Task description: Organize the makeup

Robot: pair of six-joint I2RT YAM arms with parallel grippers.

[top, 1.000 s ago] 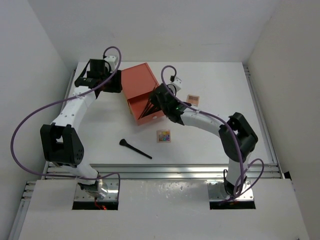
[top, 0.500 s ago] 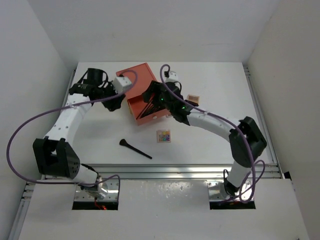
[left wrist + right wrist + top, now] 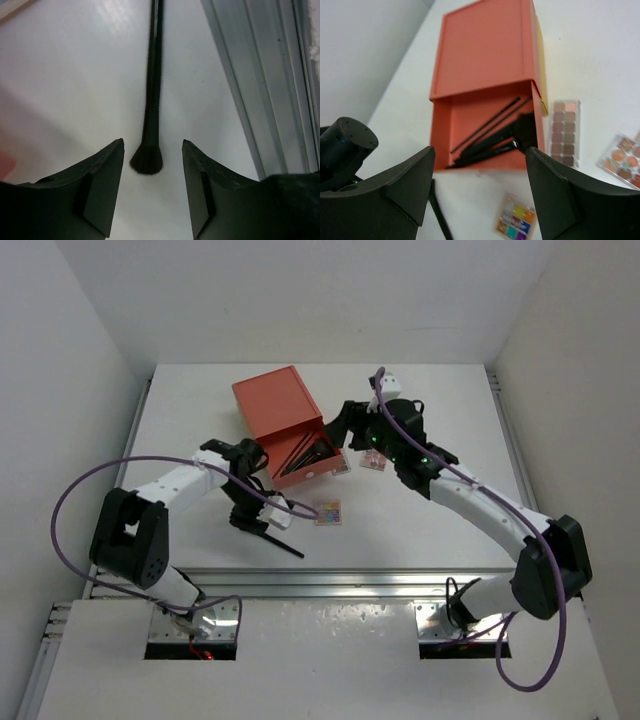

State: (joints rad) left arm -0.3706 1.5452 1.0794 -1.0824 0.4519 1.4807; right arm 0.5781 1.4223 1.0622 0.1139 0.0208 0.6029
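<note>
A black makeup brush (image 3: 151, 90) lies alone on the white table, its bristle head (image 3: 147, 161) between the fingers of my left gripper (image 3: 152, 150), which stands open around it without touching. From above, my left gripper (image 3: 252, 520) covers the head and only the handle (image 3: 287, 546) shows. Several black brushes and thin sticks (image 3: 492, 135) lie in the open drawer of the orange box (image 3: 275, 408). My right gripper (image 3: 480, 155) hangs open and empty above and in front of that drawer (image 3: 305, 457). A brown palette (image 3: 564, 132), a pink-toned palette (image 3: 622, 160) and a multicoloured palette (image 3: 328, 512) lie on the table.
An aluminium rail (image 3: 260, 75) runs along the near table edge, just right of the loose brush. The orange box (image 3: 485, 47) stands at the back centre, its drawer opening toward the arms. The left arm (image 3: 345, 145) shows at the lower left of the right wrist view.
My left arm swung from the left side of the box forward and down over the loose brush. My right gripper opened and pulled back up and right from the drawer, leaving the brushes inside.
</note>
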